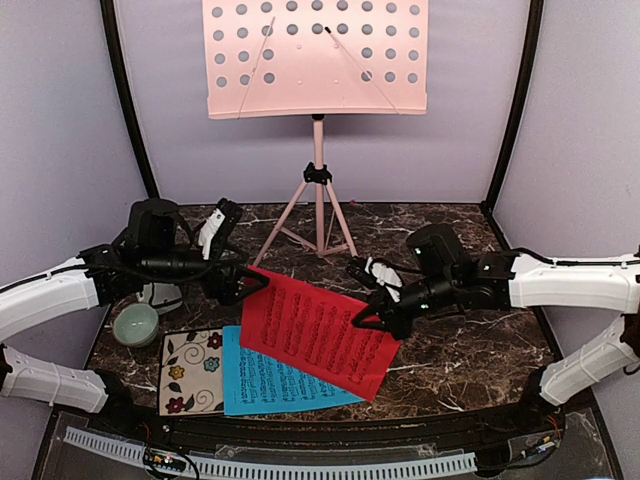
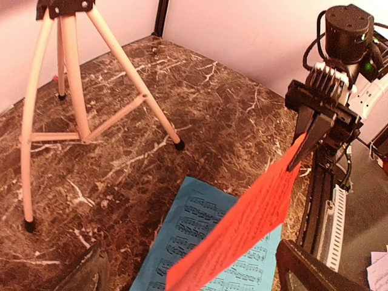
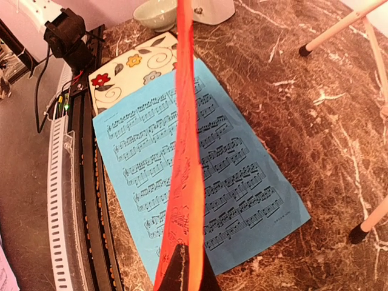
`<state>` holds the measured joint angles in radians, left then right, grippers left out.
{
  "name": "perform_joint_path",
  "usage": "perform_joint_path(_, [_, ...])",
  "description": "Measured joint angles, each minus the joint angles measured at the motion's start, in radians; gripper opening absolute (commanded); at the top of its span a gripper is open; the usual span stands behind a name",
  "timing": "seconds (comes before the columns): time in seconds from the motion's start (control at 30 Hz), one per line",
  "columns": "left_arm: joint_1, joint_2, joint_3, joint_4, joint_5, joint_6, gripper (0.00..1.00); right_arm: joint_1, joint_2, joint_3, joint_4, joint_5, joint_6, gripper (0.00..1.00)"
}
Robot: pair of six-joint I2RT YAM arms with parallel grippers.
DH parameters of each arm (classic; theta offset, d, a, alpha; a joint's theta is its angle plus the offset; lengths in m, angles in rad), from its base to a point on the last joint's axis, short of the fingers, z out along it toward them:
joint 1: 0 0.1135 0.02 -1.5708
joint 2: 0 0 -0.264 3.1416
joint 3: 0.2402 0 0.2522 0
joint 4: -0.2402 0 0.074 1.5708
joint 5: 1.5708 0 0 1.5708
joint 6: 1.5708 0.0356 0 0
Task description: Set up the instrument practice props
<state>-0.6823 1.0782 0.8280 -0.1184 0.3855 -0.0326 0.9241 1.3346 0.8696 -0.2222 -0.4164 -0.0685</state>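
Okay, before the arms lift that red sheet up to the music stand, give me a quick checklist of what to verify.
1. Hold of right gripper on red sheet: ok, shut on its edge.
2. Hold of left gripper: not ok, fingers apart in its wrist view.
3. Sheet raised off blue sheet: ok.
4. Desk of music stand free of paper: ok.
5. Stand upright: ok.
6. Path clear of metronome: cannot tell, mostly hidden.
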Motion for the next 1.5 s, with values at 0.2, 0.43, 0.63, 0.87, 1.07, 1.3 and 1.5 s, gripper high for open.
perform_joint_path(0.2, [0.013,0.002,-0.092,0.043,0.114,-0.051,0.95,-0.002,-0.093,-0.058,0.069,0.018,0.008,0.0])
perform_joint_path(0.43, [0.019,0.002,-0.113,0.077,0.172,-0.061,0.94,-0.002,-0.227,-0.127,0.15,0.002,0.018,0.0])
perform_joint_path(0.63, [0.04,-0.02,-0.117,0.097,0.17,-0.055,0.98,-0.002,-0.257,-0.13,0.166,-0.046,0.016,0.0])
perform_joint_path(0.87, [0.058,-0.066,-0.142,0.133,0.244,-0.021,0.99,0.019,-0.279,-0.128,0.101,-0.063,-0.024,0.0])
perform_joint_path(1.07, [0.058,-0.032,-0.145,0.133,0.348,0.008,0.99,0.047,-0.31,-0.1,0.037,-0.058,-0.051,0.0])
perform_joint_path(1.3, [0.058,-0.013,-0.157,0.142,0.301,0.024,0.99,0.063,-0.34,-0.074,0.0,-0.054,-0.074,0.0])
perform_joint_path(1.5, [0.058,0.031,-0.155,0.151,0.305,0.023,0.99,0.082,-0.34,-0.05,-0.05,-0.053,-0.097,0.0])
